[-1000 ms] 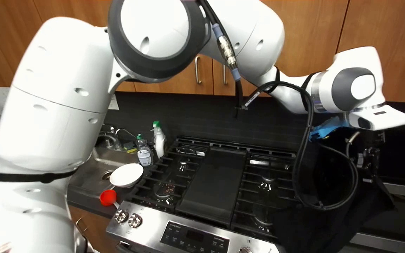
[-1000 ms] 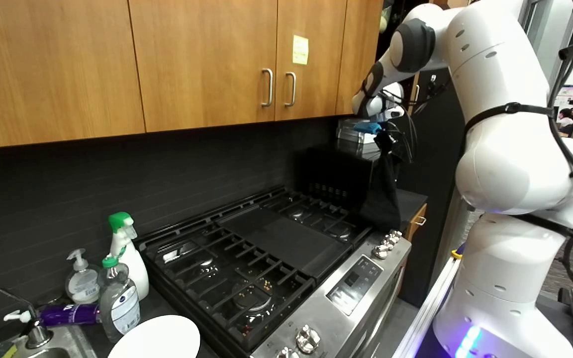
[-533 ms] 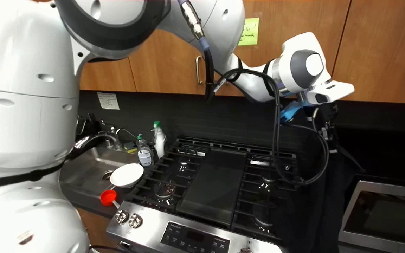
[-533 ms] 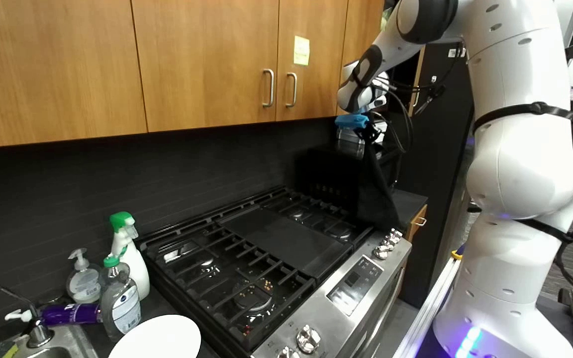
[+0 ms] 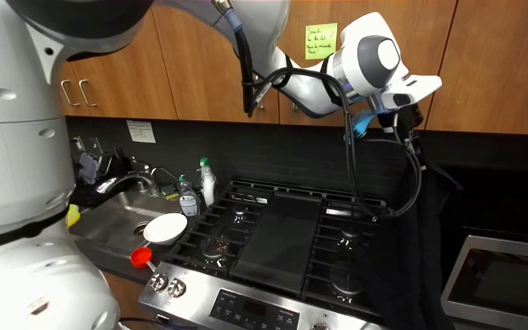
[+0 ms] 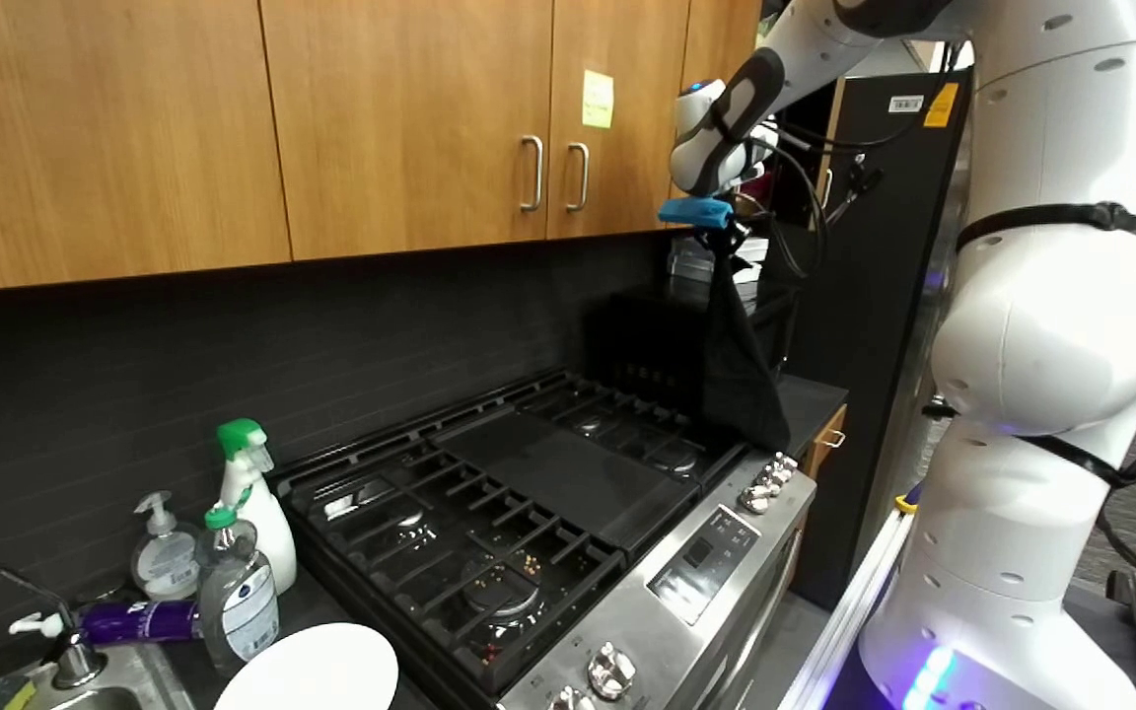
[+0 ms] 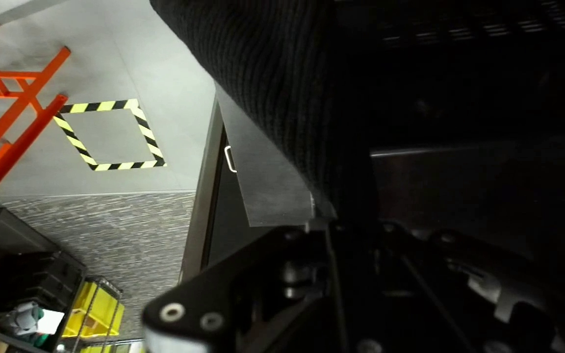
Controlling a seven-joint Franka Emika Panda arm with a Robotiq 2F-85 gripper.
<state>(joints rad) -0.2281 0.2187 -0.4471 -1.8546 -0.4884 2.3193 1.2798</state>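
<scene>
My gripper [image 5: 416, 149] is shut on a black ribbed cloth [image 5: 422, 229], holding it by its upper end. It is dark and partly hidden by cables in that exterior view. The cloth also hangs from the gripper [image 6: 723, 239] in an exterior view [image 6: 744, 375]. Its lower end is at the right edge of the black gas stove [image 6: 548, 468]; whether it rests there I cannot tell. In the wrist view the cloth [image 7: 282, 73] runs from between the dark fingers [image 7: 348, 228]. The stove with its flat griddle [image 5: 280, 238] also shows in an exterior view.
A microwave [image 5: 456, 275] stands right of the cloth. Wooden cabinets [image 5: 497, 64] hang above, close to the wrist. A white bowl [image 5: 165, 228], red measuring cup [image 5: 141, 257], soap bottle [image 5: 189, 201], spray bottle [image 5: 208, 185] and sink [image 5: 108, 224] lie left of the stove.
The arm has moved up and to the left in an exterior view, raising the cloth with it. The cloth hangs more stretched out, and the microwave front and a yellow-green note have come into view.
</scene>
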